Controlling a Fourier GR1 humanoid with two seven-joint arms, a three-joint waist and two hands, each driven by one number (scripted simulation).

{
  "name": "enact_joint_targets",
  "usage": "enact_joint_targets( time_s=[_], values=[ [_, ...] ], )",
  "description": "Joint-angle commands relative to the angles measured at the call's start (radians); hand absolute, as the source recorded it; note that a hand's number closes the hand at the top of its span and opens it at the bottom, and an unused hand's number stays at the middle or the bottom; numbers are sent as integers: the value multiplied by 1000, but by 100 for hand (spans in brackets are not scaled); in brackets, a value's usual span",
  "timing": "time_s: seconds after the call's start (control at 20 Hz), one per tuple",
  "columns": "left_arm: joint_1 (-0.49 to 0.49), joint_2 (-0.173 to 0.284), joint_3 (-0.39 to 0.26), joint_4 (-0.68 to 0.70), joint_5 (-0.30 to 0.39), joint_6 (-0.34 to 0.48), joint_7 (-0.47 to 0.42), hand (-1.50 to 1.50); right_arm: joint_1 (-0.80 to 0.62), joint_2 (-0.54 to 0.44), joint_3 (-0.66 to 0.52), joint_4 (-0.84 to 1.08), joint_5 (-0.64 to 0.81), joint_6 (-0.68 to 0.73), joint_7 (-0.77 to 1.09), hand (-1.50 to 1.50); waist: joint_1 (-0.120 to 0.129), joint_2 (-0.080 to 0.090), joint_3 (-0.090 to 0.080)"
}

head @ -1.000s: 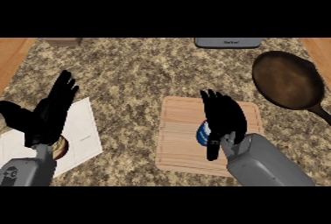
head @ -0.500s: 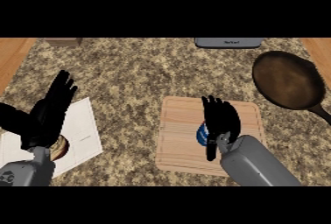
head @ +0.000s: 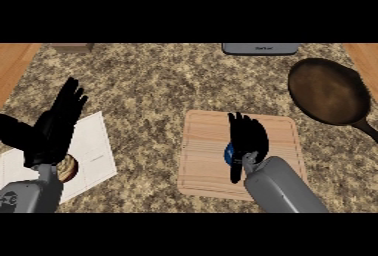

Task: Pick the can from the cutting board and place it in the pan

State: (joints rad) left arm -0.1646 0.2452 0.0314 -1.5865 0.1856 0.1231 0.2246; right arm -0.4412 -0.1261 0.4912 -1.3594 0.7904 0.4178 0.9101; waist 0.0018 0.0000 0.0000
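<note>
Your right hand point(head: 247, 140) sits over the can point(head: 229, 152) on the cutting board point(head: 207, 150), fingers straight; the pan point(head: 328, 91) lies well apart; your left hand point(head: 55, 125) rests open.

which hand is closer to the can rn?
Right. The right hand is over the cutting board, directly above the can and mostly hiding it. The left hand rests open far to the can's left, over white paper.

1 can point(head: 229, 152), 1 cutting board point(head: 207, 150), 1 pan point(head: 328, 91), 2 hands point(head: 247, 137) point(head: 55, 125), 1 paper sheet point(head: 92, 150)
</note>
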Motion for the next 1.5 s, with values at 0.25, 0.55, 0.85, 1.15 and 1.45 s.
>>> enact_joint_targets(
  time_s=[0.25, 0.55, 0.85, 1.15, 1.45],
  values=[
    [39, -38, 16, -2, -20, -29, -34, 0, 34, 48, 11, 42, 119, -48, -139, 150, 0, -1, 0],
    [-8, -62, 20, 33, -47, -16, -16, 0, -7, 80, -69, 135, 160, -97, -224, 150, -1, 0, 0],
    [9, -37, 39, 8, -27, -31, 5, 0, 159, -117, 50, -23, 96, -64, -597, 150, -14, -3, 0],
    [8, -13, 67, 38, -28, -56, -37, 0, 306, -379, 21, -354, 73, -135, -851, 150, -30, -5, -1],
    [1, -48, 41, -10, -53, -3, 6, 0, 321, -470, -117, -545, 149, -342, -886, 150, -34, -7, 0]
  ],
)
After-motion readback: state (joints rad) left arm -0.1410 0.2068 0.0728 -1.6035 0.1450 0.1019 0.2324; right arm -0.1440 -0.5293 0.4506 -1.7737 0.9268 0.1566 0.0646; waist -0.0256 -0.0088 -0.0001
